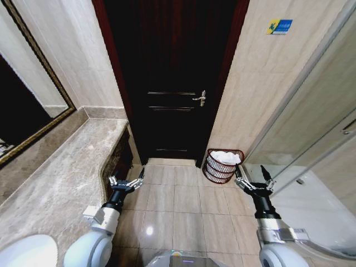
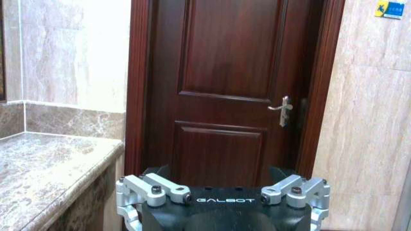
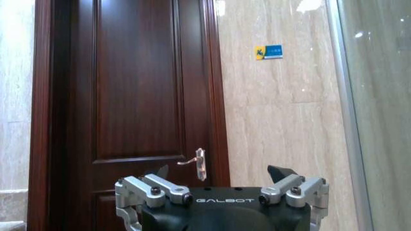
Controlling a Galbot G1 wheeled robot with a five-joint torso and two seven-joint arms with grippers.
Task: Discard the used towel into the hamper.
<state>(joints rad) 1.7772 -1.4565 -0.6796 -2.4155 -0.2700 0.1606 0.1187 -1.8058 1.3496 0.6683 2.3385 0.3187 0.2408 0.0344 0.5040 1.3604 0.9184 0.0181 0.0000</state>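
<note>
Two grippers hang spread and empty over the tiled floor: left gripper (image 1: 126,182) beside the marble counter (image 1: 67,167), right gripper (image 1: 253,178) just beside the one hamper (image 1: 214,169). One white towel (image 1: 225,157) already lies inside it, so probably only a clean withdrawal remains.
</note>
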